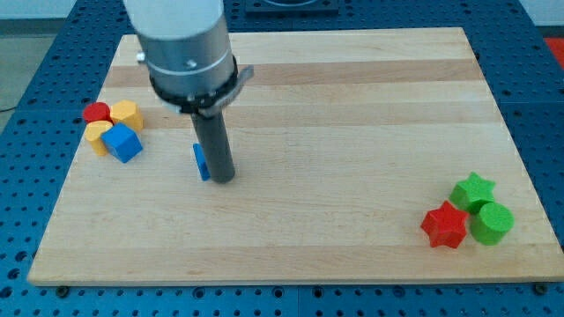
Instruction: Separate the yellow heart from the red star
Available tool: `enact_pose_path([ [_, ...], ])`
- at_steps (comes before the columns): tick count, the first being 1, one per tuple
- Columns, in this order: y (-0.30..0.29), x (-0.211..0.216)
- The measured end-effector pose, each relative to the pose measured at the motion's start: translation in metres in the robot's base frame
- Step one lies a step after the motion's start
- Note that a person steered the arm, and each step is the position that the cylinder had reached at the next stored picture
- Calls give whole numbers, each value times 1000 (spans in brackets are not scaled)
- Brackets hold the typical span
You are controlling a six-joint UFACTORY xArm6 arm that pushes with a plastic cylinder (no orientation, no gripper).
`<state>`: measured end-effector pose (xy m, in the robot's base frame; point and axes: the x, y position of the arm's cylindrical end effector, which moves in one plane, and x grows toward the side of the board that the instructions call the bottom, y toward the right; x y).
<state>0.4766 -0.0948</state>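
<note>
The red star (445, 225) lies at the view's lower right, touching a green star (473, 191) and a green cylinder (491, 222). Two yellow blocks sit in a cluster at the view's left: one at the upper right of the cluster (127, 114) and one at its lower left (97, 136). I cannot tell which of them is the heart. My tip (222, 180) rests on the board left of centre, far from both the red star and the yellow blocks. A small blue block (202, 162) touches the rod's left side.
The left cluster also holds a red cylinder (96, 112) and a blue cube (124, 143). The wooden board (352, 97) lies on a blue perforated table (26, 97). The arm's grey body (185, 44) hangs over the board's upper left.
</note>
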Motion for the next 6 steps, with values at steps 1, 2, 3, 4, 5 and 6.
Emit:
enact_pose_path([
  [1, -8, -35],
  [2, -27, -44],
  [3, -29, -44],
  [4, -31, -44],
  [5, 1, -12],
  [6, -3, 3],
])
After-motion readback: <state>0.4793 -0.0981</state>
